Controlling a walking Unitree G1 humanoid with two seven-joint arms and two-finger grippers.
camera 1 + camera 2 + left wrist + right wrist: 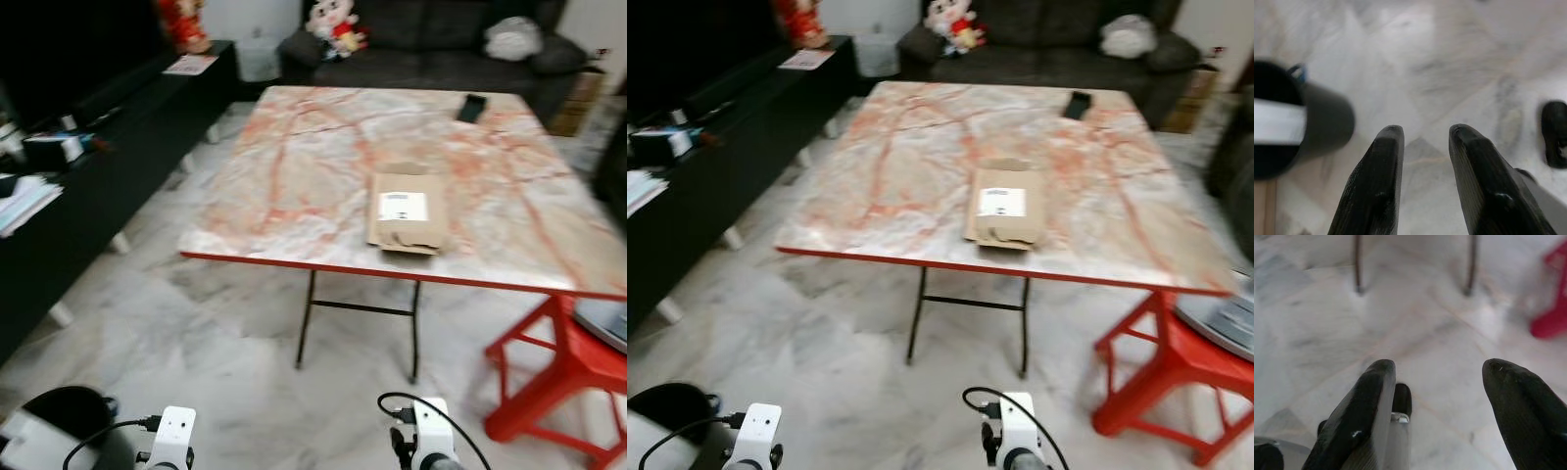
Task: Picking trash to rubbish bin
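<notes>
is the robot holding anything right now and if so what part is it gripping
Nothing is held. The left gripper and right gripper both hang open over bare marble floor. The flat brown cardboard package lies untouched on the marble-patterned table.

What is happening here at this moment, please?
The robot stands on the marble floor facing a marble-patterned folding table on which a flattened cardboard package lies near the front edge. Neither arm handles anything: the left tool and the right tool both hang low over the floor, open and empty. A black bin stands on the floor at the robot's left. Nothing is picked up yet.
</notes>
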